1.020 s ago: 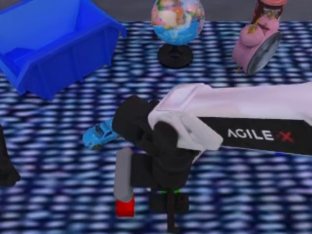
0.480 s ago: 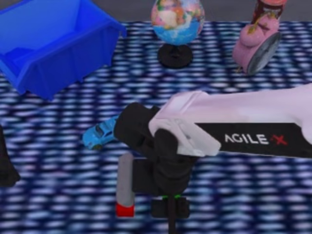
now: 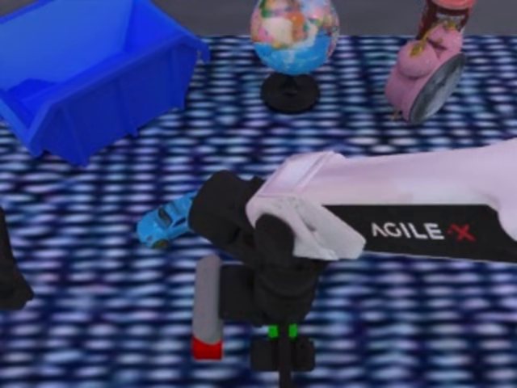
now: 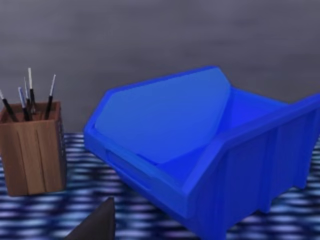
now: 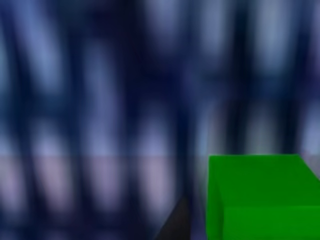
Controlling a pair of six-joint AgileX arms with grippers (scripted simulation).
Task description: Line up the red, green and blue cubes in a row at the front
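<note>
The green cube (image 3: pixel 282 331) shows as a small green strip at the table's front centre, just under my right gripper (image 3: pixel 281 354). In the right wrist view the green cube (image 5: pixel 260 197) rests on the patterned cloth. One dark fingertip (image 5: pixel 175 227) stands beside it with a narrow gap, so the gripper is open. The red cube (image 3: pixel 207 349) sits to the green cube's left, half covered by a grey part of the right arm. The blue cube is hidden. My left arm (image 3: pixel 10 279) is parked at the left edge, and one of its fingertips (image 4: pixel 100 225) shows at the side of its wrist view.
A large blue bin (image 3: pixel 89 73) stands at the back left, with a light-blue toy car (image 3: pixel 166 222) in front of it. A globe (image 3: pixel 292 36) and a pink object (image 3: pixel 424 77) stand at the back. A wooden brush holder (image 4: pixel 32 147) is near the bin.
The right arm shifted slightly toward the front, covering more of the red cube. More green now shows under the right gripper. The left arm has not moved.
</note>
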